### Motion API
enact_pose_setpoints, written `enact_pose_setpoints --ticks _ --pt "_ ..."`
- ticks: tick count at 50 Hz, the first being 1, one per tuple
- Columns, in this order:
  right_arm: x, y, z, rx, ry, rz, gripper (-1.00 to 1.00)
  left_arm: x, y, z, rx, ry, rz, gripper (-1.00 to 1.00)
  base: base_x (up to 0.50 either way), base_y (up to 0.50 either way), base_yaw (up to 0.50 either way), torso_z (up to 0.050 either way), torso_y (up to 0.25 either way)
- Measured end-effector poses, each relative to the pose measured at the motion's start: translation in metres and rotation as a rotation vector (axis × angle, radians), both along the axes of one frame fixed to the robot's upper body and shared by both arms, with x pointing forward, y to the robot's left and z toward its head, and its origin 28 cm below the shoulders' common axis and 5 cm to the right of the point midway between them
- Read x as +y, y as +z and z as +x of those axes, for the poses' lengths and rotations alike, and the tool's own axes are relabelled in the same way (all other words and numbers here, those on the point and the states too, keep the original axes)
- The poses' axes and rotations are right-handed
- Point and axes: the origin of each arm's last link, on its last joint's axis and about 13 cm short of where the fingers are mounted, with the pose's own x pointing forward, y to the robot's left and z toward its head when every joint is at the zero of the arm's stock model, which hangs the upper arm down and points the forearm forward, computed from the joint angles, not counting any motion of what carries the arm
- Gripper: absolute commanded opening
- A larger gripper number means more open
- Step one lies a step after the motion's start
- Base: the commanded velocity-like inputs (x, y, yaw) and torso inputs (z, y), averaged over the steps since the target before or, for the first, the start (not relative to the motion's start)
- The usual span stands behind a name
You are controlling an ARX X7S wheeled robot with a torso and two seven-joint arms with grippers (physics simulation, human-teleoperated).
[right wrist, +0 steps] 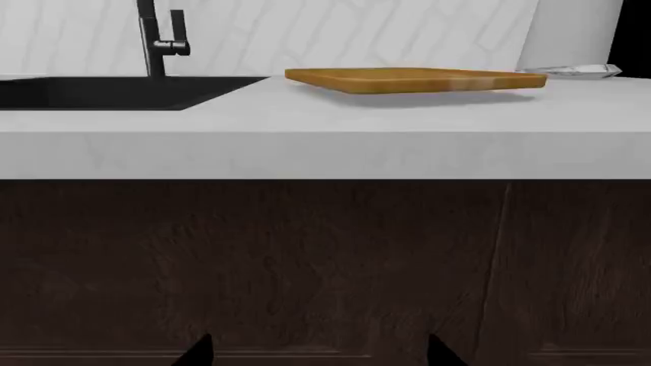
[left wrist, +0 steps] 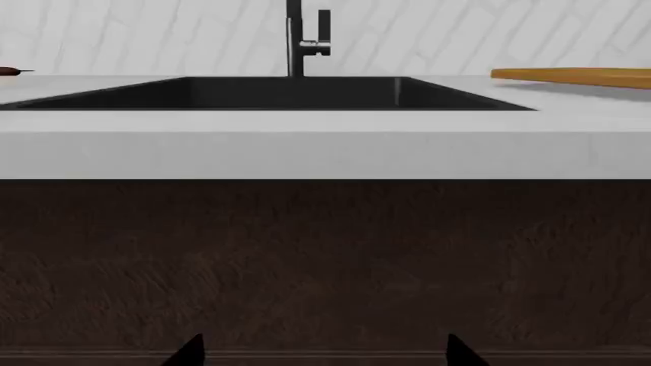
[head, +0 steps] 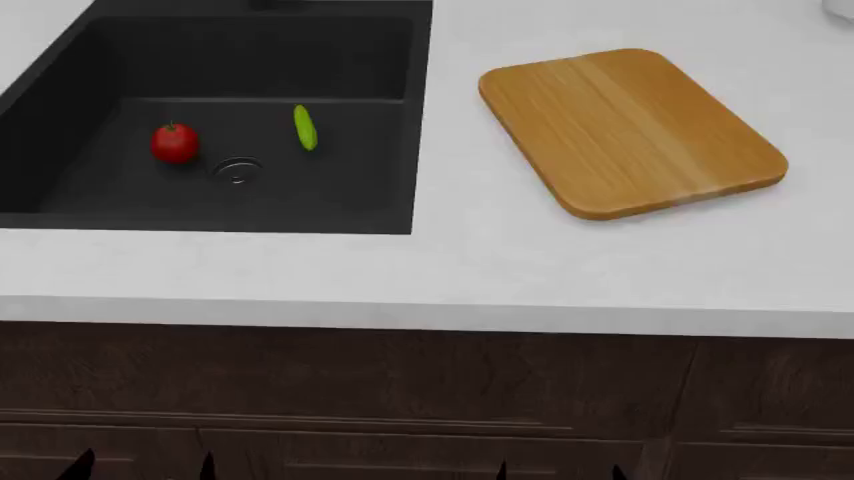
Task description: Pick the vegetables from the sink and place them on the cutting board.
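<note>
In the head view a red tomato (head: 174,142) with a green stem and a slim yellow-green cucumber (head: 304,128) lie on the floor of the black sink (head: 360,215), either side of the round metal drain (head: 236,170). The wooden cutting board (head: 627,130) lies on the white counter to the sink's right, with nothing on it. It also shows in the left wrist view (left wrist: 575,76) and the right wrist view (right wrist: 412,78). My left gripper (head: 144,467) and right gripper (head: 558,470) hang low in front of the dark cabinet, below the counter. Both are open and empty.
The white counter (head: 441,280) overhangs dark brown cabinet fronts (head: 400,390). A dark faucet (left wrist: 302,42) stands behind the sink. A dark object (left wrist: 11,72) lies on the counter left of the sink. A clear object (right wrist: 575,71) lies behind the board.
</note>
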Motion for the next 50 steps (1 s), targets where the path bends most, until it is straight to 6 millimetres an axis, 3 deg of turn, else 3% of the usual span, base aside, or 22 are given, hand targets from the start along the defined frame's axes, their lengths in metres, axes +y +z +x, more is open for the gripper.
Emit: enact_pose_setpoints --ticks 14,50 --pt "-0.0013 -0.0005 0.0004 -0.002 -0.011 0.018 1.0 -0.0004 0.0029 -0.0001 -0.009 -0.002 0.003 1.0 0.0 0.0 0.0 0.0 0.0" --pt "-0.0016 -0.0004 0.0021 0.015 -0.031 -0.006 1.0 -0.001 0.0054 -0.0002 -0.037 -0.006 -0.008 1.0 0.07 0.5 0.0 0.0 0.0"
